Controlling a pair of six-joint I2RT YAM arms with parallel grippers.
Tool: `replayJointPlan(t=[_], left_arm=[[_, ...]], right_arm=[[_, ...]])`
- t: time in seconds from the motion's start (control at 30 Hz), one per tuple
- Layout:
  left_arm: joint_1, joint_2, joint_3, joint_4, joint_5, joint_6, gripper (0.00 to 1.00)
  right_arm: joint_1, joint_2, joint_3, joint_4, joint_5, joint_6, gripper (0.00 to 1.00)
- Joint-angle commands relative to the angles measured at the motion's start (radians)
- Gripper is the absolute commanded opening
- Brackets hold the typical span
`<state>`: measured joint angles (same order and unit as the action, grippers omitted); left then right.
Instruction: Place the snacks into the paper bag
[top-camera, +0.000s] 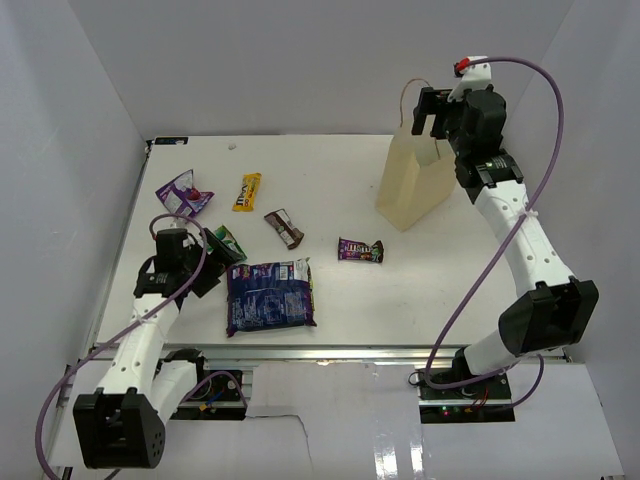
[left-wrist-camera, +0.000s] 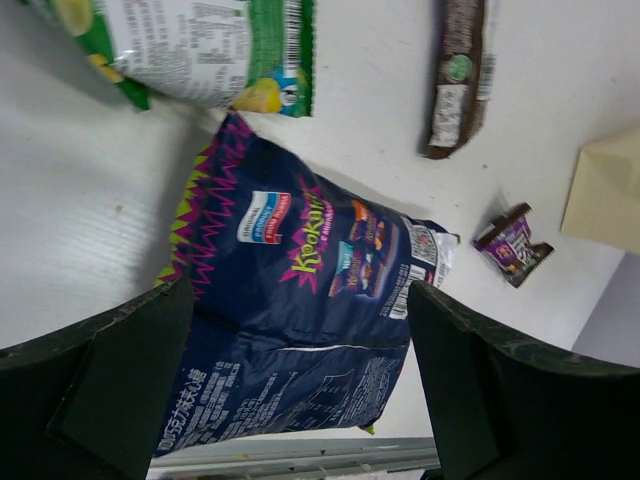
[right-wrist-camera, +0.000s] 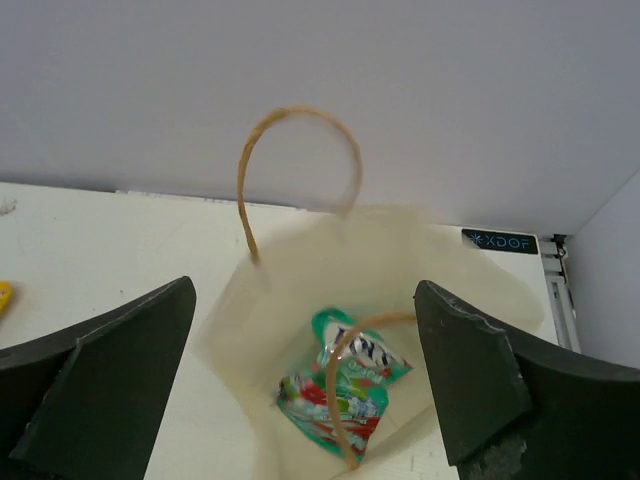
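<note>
The tan paper bag (top-camera: 410, 185) stands upright at the far right, its handles up. My right gripper (top-camera: 436, 118) hovers open and empty over its mouth. In the right wrist view the bag (right-wrist-camera: 300, 290) holds a teal candy bag (right-wrist-camera: 350, 385), below the open gripper (right-wrist-camera: 305, 400). My left gripper (top-camera: 212, 268) is open and empty, just above the left end of the large dark blue bag (top-camera: 270, 297). In the left wrist view the blue bag (left-wrist-camera: 300, 310) lies between the spread fingers of the gripper (left-wrist-camera: 300, 400). The green-white pouch (top-camera: 228, 242) lies beside it.
On the table lie a yellow bar (top-camera: 247, 191), a brown bar (top-camera: 284, 228), a small purple pack (top-camera: 360, 250) and purple packets (top-camera: 183, 193) at far left. White walls enclose the table (top-camera: 330, 160) on three sides. The table's front edge is close to the blue bag.
</note>
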<state>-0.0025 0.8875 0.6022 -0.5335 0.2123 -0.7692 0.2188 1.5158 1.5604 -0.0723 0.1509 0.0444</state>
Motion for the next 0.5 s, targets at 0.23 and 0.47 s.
replayJointPlan(t=[0.23,0.47], left_arm=[[-0.016,0.166,0.183,-0.331,-0.238,-0.099,0.98],[-0.054,0.295,0.108,-0.151,-0.006,0.013,0.98]], right_arm=[[-0.013,-0.121,-0.038,-0.309,-1.096,-0.575,0.96],[-0.007,-0.154,-0.176,-0.34,-1.07,-0.589,0.96]])
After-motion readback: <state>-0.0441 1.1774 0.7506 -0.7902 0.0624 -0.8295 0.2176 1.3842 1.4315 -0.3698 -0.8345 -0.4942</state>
